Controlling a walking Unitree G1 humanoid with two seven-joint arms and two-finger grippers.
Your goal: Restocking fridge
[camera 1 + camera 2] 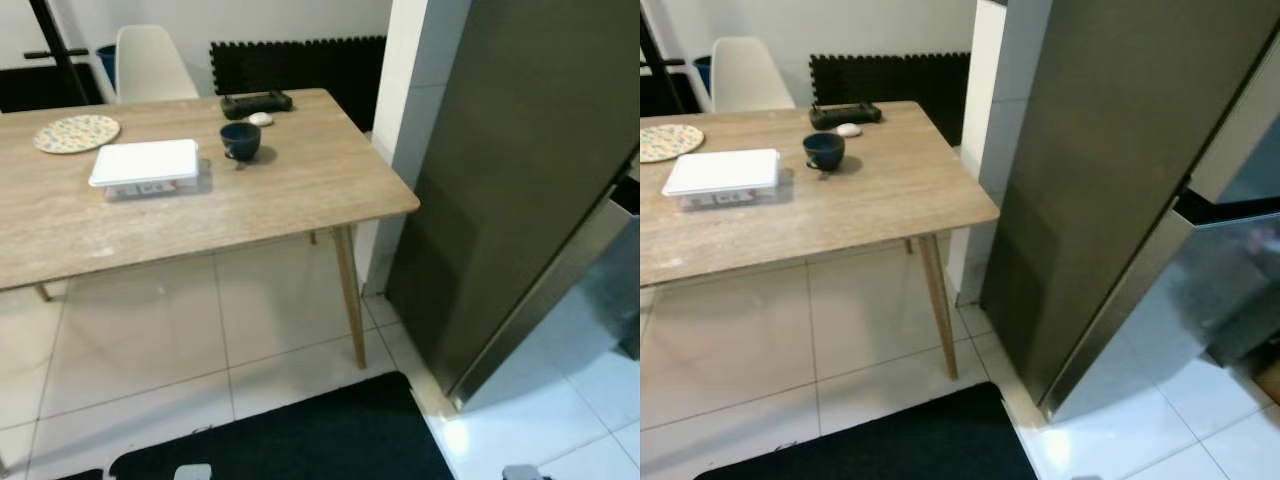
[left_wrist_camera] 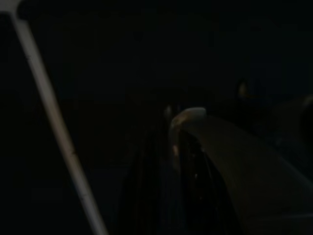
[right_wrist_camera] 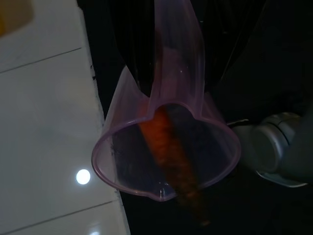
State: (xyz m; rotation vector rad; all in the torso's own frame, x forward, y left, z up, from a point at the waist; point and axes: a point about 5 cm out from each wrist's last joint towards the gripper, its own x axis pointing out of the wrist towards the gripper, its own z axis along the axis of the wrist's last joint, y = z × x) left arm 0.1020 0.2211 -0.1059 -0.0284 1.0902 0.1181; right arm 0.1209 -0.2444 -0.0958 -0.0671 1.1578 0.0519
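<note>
The right wrist view looks along the right gripper (image 3: 178,73), whose black fingers are clamped on the handle of a clear purple plastic cup (image 3: 166,152). An orange carrot (image 3: 173,161) lies slanted inside the cup and pokes out past its rim. Below the cup are a black floor mat (image 3: 254,63) and white floor tiles (image 3: 44,122), and a silver robot part (image 3: 274,144) sits close beside the cup.

The left wrist view is very dark. The left gripper (image 2: 171,161) appears as dim black fingers with something pale at them, and I cannot tell whether they are open or closed. A pale slanted bar (image 2: 54,127) crosses that view.

From the head, a tall dark grey fridge (image 1: 1120,170) stands on the right with its doors shut. A white tiled column (image 1: 415,90) stands between the fridge and a wooden table (image 1: 280,190). On the table sit a white lidded container (image 1: 145,165), a dark blue cup (image 1: 240,140), a patterned round plate (image 1: 76,133), a black controller (image 1: 256,102) and a small white object (image 1: 261,119) just beside it. A white chair (image 1: 150,62) stands behind the table, and a black foam mat (image 1: 300,62) leans on the wall
</note>
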